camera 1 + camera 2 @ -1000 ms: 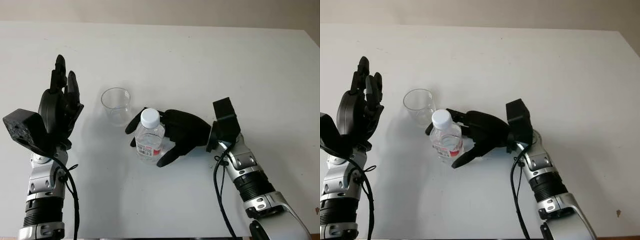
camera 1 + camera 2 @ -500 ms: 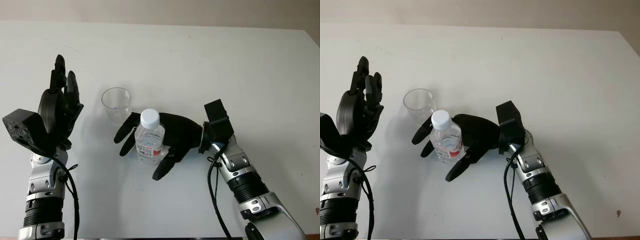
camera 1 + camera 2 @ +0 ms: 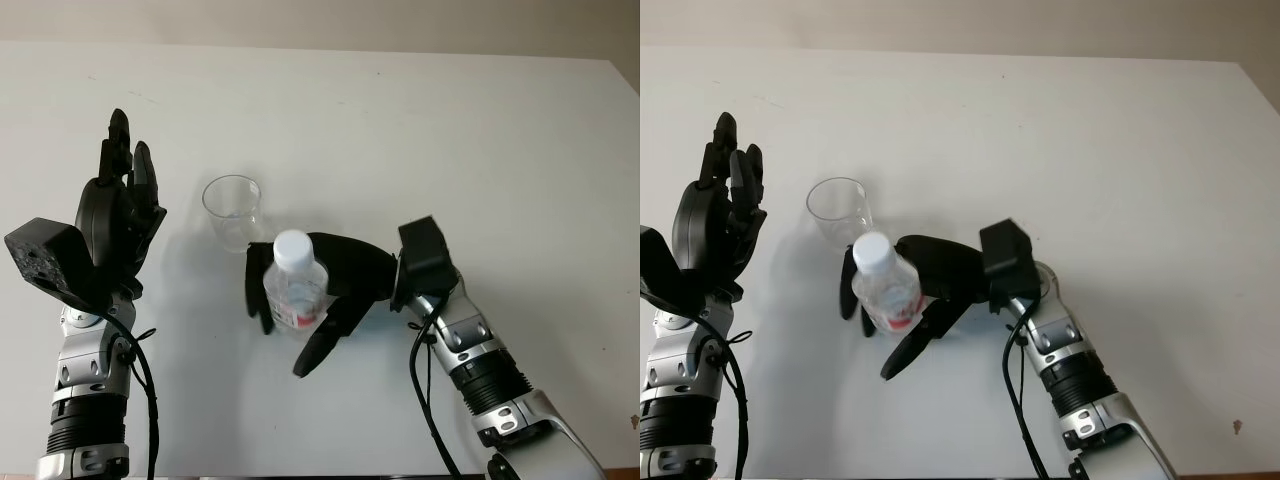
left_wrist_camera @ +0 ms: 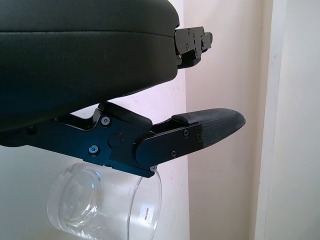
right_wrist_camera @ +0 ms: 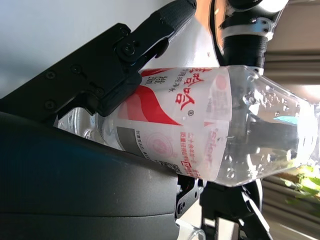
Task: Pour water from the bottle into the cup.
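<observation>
A clear plastic water bottle [image 3: 293, 292] with a white cap [image 3: 291, 247] and a red-and-white label [image 5: 185, 125] stands just in front of the empty clear cup [image 3: 232, 210], leaning a little. My right hand [image 3: 283, 338] is still closing round the bottle: fingers [image 3: 257, 290] wrap its far-left side and the thumb [image 3: 322, 340] crosses its near side. Whether the bottle's base touches the table is hidden. My left hand [image 3: 120, 205] is open and raised upright to the left of the cup [image 4: 105, 205], apart from it.
The white table [image 3: 450, 130] stretches wide behind and to the right of the cup. Its far edge meets a beige wall [image 3: 320, 20].
My right hand slid left and its fingers curled round the bottle, which now leans and sits slightly nearer the front. Cup and left hand are unchanged.
</observation>
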You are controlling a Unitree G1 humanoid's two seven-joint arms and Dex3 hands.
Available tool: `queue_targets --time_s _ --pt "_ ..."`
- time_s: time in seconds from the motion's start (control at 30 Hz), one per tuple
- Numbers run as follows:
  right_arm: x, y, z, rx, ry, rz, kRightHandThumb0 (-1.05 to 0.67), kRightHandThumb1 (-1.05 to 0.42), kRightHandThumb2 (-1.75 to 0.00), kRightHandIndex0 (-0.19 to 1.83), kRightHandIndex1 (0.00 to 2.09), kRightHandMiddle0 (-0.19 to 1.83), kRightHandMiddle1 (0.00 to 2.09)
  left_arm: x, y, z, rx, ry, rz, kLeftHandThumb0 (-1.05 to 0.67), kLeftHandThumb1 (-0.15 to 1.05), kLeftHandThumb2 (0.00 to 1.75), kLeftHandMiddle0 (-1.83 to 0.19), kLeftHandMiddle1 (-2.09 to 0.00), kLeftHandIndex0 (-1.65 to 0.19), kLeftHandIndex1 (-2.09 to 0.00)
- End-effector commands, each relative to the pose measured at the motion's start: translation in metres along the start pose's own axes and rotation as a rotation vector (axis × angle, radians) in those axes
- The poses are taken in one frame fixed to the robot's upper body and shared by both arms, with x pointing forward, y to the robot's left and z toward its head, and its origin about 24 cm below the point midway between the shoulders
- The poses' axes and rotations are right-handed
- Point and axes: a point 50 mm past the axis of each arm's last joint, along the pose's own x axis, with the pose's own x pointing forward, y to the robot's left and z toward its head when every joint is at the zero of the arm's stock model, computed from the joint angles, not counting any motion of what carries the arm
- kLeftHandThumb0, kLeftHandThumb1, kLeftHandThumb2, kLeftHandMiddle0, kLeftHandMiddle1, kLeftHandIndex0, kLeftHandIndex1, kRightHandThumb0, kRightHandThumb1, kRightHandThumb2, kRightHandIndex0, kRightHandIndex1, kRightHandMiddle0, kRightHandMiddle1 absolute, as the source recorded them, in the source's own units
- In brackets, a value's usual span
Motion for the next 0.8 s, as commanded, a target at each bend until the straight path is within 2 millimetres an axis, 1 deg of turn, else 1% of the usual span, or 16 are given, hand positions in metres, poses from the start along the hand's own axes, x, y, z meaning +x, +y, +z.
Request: queue_targets --time_s 0.0,0.03,0.07,0.17,0.2,0.33,0.43,0.53,0.57,0.67,0.77 --pt "-0.001 0.007 -0.007 0.0 0.0 -0.02 -0.33 -0.75 -0.06 1.28 2.09 1.1 2.09 0.002 0.001 0.007 0.003 -0.033 0.002 -0.72 1.05 0.65 0.07 -0.06 0.11 -0.07" --pt "-0.001 0.009 -0.007 -0.009 -0.008 -0.04 -0.31 -0.76 -0.06 1.47 2.09 1.32 2.09 0.002 0.001 0.007 0.004 -0.035 0.003 -0.72 1.05 0.65 0.07 -0.06 0.1 -0.07" --pt "-0.001 0.01 -0.008 -0.009 -0.014 -0.06 -0.3 -0.77 -0.06 1.59 2.09 1.46 2.09 0.001 0.002 0.007 0.004 -0.037 0.003 -0.72 1.05 0.64 0.07 -0.06 0.1 -0.07" --pt "-0.003 0.014 -0.01 -0.016 -0.031 -0.123 -0.28 -0.81 -0.06 1.79 2.09 1.74 2.09 0.001 0.002 0.007 0.005 -0.038 0.007 -0.72 1.05 0.64 0.06 -0.06 0.09 -0.08" --pt "-0.003 0.015 -0.01 -0.022 -0.032 -0.151 -0.28 -0.83 -0.07 1.81 2.09 1.79 2.09 0.001 0.002 0.007 0.006 -0.037 0.008 -0.73 1.05 0.64 0.06 -0.06 0.08 -0.08" --pt "-0.006 0.018 -0.012 -0.073 -0.025 -0.26 -0.31 -0.91 -0.09 1.83 2.09 1.83 2.09 0.001 0.002 0.007 0.004 -0.041 0.006 -0.72 1.05 0.65 0.06 -0.06 0.08 -0.07" --pt "-0.007 0.016 -0.014 -0.096 -0.004 -0.315 -0.26 -0.98 -0.1 1.83 2.09 1.83 2.09 0.001 0.003 0.006 0.006 -0.039 0.007 -0.73 1.05 0.63 0.07 -0.05 0.09 -0.07" --pt "-0.009 0.009 -0.013 -0.086 -0.013 -0.364 -0.15 -1.04 -0.14 1.83 2.09 1.83 2.09 0.001 0.003 0.005 0.006 -0.038 0.006 -0.72 1.05 0.64 0.07 -0.05 0.09 -0.07" --pt "-0.01 0.004 -0.012 -0.081 -0.021 -0.387 -0.14 -1.04 -0.17 1.83 2.09 1.83 2.09 0.001 0.004 0.005 0.006 -0.036 0.007 -0.72 1.05 0.64 0.06 -0.06 0.09 -0.07" --pt "-0.012 -0.017 -0.003 -0.07 -0.06 -0.492 -0.15 -1.05 -0.24 1.83 2.09 1.83 2.09 0.001 0.005 0.005 0.005 -0.034 0.01 -0.73 1.05 0.64 0.06 -0.05 0.09 -0.06" --pt "-0.015 -0.044 0.012 -0.087 -0.09 -0.598 -0.15 -1.05 -0.27 1.83 2.09 1.83 2.09 0.0 0.005 0.004 -0.002 -0.032 0.011 -0.73 1.05 0.63 0.06 -0.05 0.1 -0.06"
